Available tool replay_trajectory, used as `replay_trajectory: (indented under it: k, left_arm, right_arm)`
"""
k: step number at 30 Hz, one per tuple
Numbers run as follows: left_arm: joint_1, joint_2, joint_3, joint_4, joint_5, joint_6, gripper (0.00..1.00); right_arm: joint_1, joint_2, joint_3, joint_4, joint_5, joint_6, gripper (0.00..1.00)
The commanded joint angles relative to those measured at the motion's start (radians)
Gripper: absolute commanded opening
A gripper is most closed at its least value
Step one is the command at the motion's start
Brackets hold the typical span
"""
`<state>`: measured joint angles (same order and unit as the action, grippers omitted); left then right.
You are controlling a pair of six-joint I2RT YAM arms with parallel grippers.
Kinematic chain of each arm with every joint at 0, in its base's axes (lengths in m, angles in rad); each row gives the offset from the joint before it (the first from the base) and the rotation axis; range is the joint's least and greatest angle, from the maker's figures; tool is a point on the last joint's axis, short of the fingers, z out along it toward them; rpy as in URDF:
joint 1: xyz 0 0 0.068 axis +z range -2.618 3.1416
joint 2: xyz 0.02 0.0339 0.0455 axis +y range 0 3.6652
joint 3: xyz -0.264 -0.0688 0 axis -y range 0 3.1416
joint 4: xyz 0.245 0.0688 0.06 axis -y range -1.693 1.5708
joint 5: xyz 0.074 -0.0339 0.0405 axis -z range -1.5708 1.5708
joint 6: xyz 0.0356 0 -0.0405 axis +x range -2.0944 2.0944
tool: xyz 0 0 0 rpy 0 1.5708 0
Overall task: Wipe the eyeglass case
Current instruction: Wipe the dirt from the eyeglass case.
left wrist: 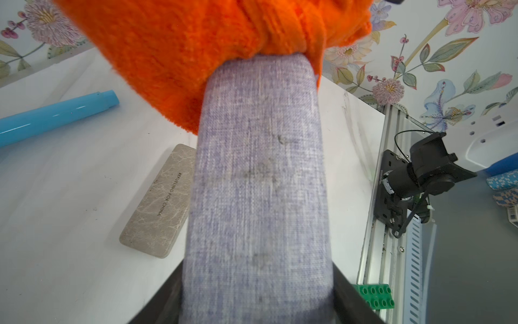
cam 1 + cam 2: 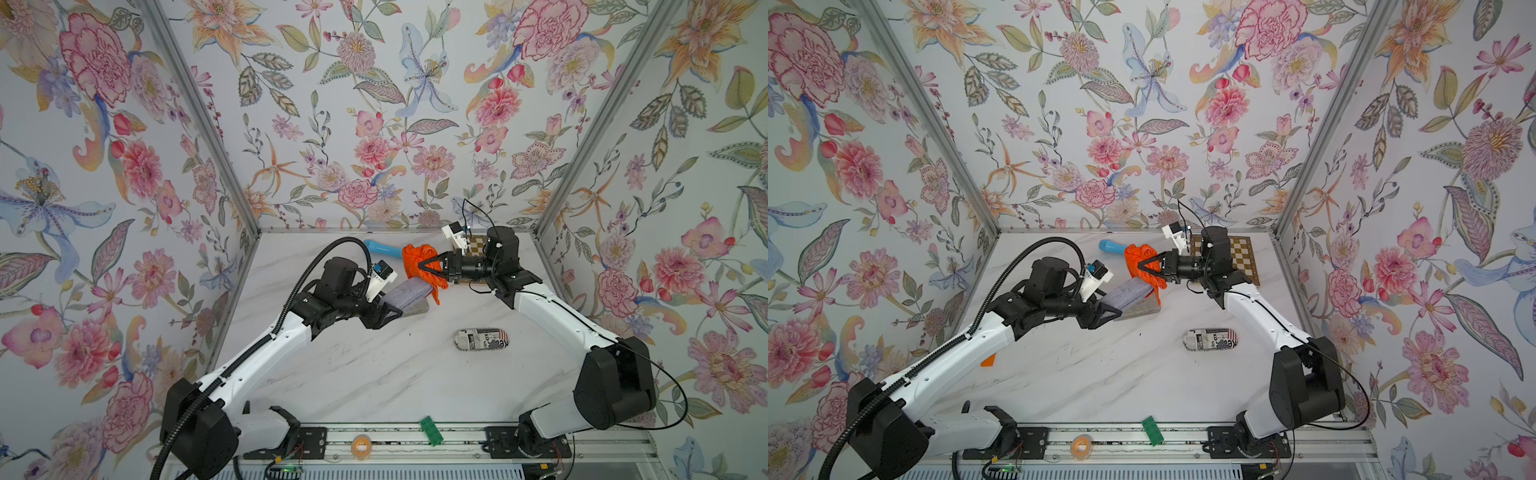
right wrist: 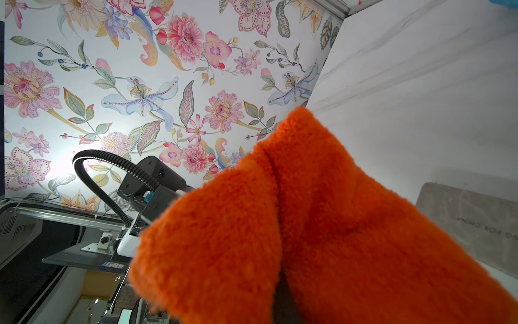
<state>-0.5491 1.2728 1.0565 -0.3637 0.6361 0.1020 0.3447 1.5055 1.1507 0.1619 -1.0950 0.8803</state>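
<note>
Smudged lavender eyeglass case [image 1: 258, 182] clamped in left gripper [image 2: 390, 312]; right gripper [image 2: 422, 266] pinching orange cloth [image 2: 411, 254]

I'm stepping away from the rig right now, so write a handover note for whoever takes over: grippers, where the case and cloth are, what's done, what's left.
Left gripper: shut on one end of the lavender eyeglass case, held tilted above the table.
Right gripper: shut on the orange cloth, which covers the case's far end.
Done: case lifted, cloth on it.
Left: dark smudges show along the middle of the case in the left wrist view; those probably need wiping next.
Nearby: a grey case lies on the table underneath; a newspaper-print case lies apart.
</note>
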Motion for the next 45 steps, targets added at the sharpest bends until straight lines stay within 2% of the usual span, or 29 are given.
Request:
replay_trajectory:
  k: [1,3,8,11,14,17,19,21,22,23,25,28,31,38,39,42,45]
  left_arm:
    - [0.034,-0.056,0.003,0.164,-0.009,-0.065,0.44]
    - [0.022,-0.057,-0.010,0.183,0.005,-0.090,0.44]
    - [-0.074,-0.068,-0.067,0.259,-0.015,-0.135,0.44]
    - [-0.082,-0.086,-0.101,0.291,-0.026,-0.166,0.44]
    - [-0.042,-0.128,-0.140,0.337,-0.001,-0.228,0.43]
    - [0.049,-0.163,-0.185,0.477,0.104,-0.390,0.43]
    - [0.077,-0.164,-0.187,0.544,0.141,-0.481,0.44]
    - [0.080,-0.154,-0.171,0.581,0.145,-0.552,0.45]
    - [0.080,-0.144,-0.167,0.617,0.155,-0.599,0.45]
    - [0.078,-0.133,-0.169,0.671,0.165,-0.654,0.45]
    - [0.080,-0.115,-0.188,0.808,0.181,-0.769,0.45]
    - [0.076,-0.071,-0.201,0.979,0.223,-0.896,0.45]
    - [0.060,-0.041,-0.207,1.038,0.246,-0.939,0.45]
    - [-0.013,-0.058,-0.251,0.986,0.293,-0.920,0.45]
    - [-0.019,-0.068,-0.270,1.011,0.296,-0.938,0.45]
    - [-0.019,-0.088,-0.314,1.122,0.302,-1.008,0.45]
    - [-0.018,-0.083,-0.303,1.109,0.302,-1.017,0.45]
  right_arm:
    - [-0.010,0.006,-0.040,-0.021,-0.074,0.019,0.00]
    - [-0.013,-0.002,-0.060,0.010,-0.074,0.027,0.00]
    - [-0.039,-0.071,-0.115,0.083,-0.026,0.059,0.00]
    - [-0.075,-0.103,-0.127,0.104,-0.003,0.054,0.00]
    - [-0.138,-0.175,-0.159,0.124,0.059,0.044,0.00]
    - [-0.194,-0.241,-0.195,0.134,0.105,0.043,0.00]
    - [-0.198,-0.279,-0.222,0.153,0.137,0.044,0.00]
    - [-0.173,-0.314,-0.266,0.244,0.158,0.081,0.00]
    - [-0.145,-0.341,-0.311,0.351,0.190,0.126,0.00]
    - [-0.105,-0.367,-0.358,0.465,0.236,0.171,0.00]
    - [-0.008,-0.393,-0.408,0.574,0.315,0.193,0.00]
    - [0.145,-0.392,-0.406,0.594,0.402,0.119,0.00]
    - [0.235,-0.367,-0.358,0.590,0.441,0.056,0.00]
    - [0.211,-0.312,-0.182,0.435,0.472,-0.076,0.00]
    - [0.178,-0.303,-0.167,0.418,0.470,-0.088,0.00]
    - [0.192,-0.295,-0.193,0.423,0.469,-0.086,0.00]
    - [0.262,-0.287,-0.264,0.517,0.458,-0.034,0.00]
